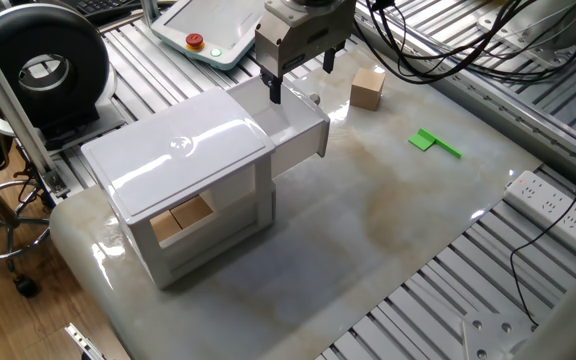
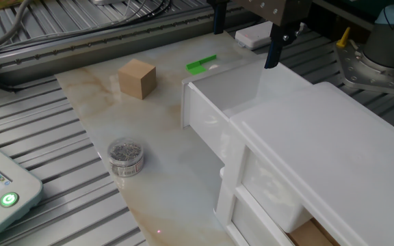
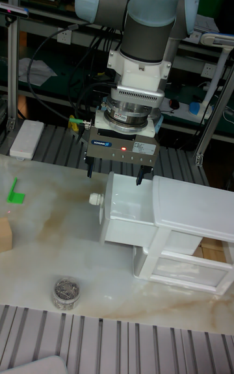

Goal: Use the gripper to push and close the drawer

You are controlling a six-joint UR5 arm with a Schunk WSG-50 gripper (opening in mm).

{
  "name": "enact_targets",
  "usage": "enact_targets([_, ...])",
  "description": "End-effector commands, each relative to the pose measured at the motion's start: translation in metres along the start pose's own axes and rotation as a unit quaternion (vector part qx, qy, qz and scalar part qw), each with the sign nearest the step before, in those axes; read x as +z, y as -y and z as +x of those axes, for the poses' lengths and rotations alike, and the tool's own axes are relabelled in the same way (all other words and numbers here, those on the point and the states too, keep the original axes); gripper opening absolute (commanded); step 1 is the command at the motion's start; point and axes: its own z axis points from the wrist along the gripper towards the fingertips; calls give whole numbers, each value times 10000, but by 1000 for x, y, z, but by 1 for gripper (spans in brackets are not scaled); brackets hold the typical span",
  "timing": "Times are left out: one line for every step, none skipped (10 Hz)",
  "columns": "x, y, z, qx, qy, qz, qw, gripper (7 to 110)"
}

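Observation:
The drawer [image 1: 296, 127] [image 2: 219, 108] [image 3: 127, 215] sticks out of the top of its white cabinet [image 1: 183, 165], pulled open, with a small knob [image 3: 95, 199] on its front panel. My gripper [image 1: 301, 78] [image 2: 245, 37] [image 3: 114, 173] hangs open just above the drawer's outer end. One dark finger [image 3: 140, 178] is over the drawer's inside, the other finger [image 3: 89, 167] is beyond the front panel. Nothing is held between them, and I cannot tell whether a finger touches the drawer.
A wooden cube [image 1: 367, 87] [image 2: 137, 78] and a green piece [image 1: 434, 143] [image 2: 202, 64] lie beyond the drawer's front. A small jar of metal bits [image 2: 126, 157] [image 3: 65, 291] stands beside the drawer. Wooden blocks [image 1: 183, 218] sit in the cabinet's lower opening. A power strip [image 1: 548, 197] lies at the table's edge.

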Motion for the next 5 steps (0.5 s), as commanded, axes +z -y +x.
enact_targets([0, -7, -15, 2240, 267, -158, 9741, 109])
enact_targets([0, -7, -15, 2248, 267, -158, 9739, 109])
enact_targets([0, -7, -15, 2248, 267, -158, 9739, 7])
enact_targets([0, -7, -15, 2248, 266, -166, 9739, 7])
enact_targets([0, -7, -15, 2248, 266, -166, 9739, 7])
